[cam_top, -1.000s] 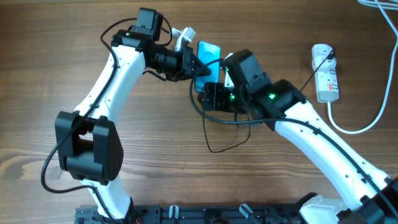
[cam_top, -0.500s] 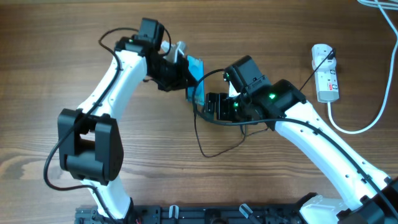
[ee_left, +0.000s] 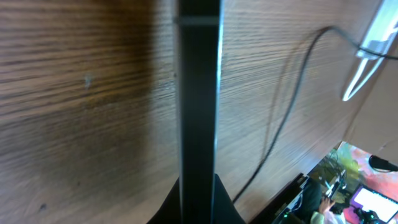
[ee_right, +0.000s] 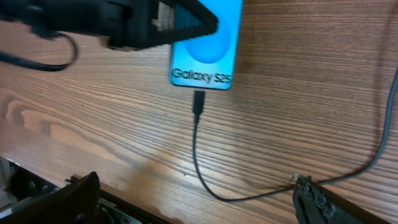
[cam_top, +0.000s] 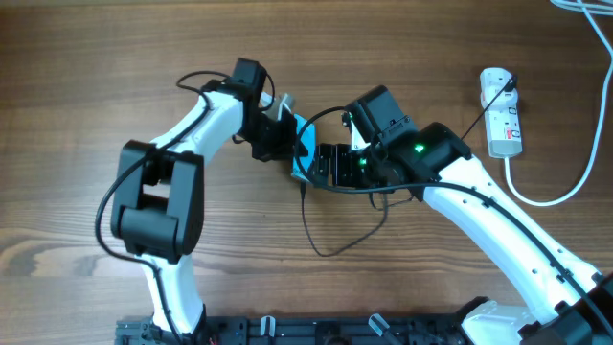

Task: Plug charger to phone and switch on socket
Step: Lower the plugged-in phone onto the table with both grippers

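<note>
a small flat rectangular phone with a glowing teal screen and a white text strip at its lower end is held tipped up near the middle of the brown wooden table. its screen faces the right wrist camera. from overhead it shows as a tilted teal rectangle. whether its lower edge touches the wood cannot be told.

the small black plug tip of the long thin black charger cable sits against the middle of that lower edge and looks seated in the port. how deep it goes is not visible. the cable trails away in a slack loop across the table.

the black left gripper is clamped on the phone's upper part. the right gripper is spread wide just beside the plug and grips nothing.

over the last second the phone has come down and swung toward the left arm's base, tilting somewhat, its face still in view from overhead. the left arm has folded in with it, and the right gripper has hardly shifted.

this suggests the plugging step is done or nearly done, leaving the switch.

the white elongated power strip, with a white adapter and a thick white cord, lies well apart at the table's right side, with no gripper near it. its switch state is too small to tell.
</note>
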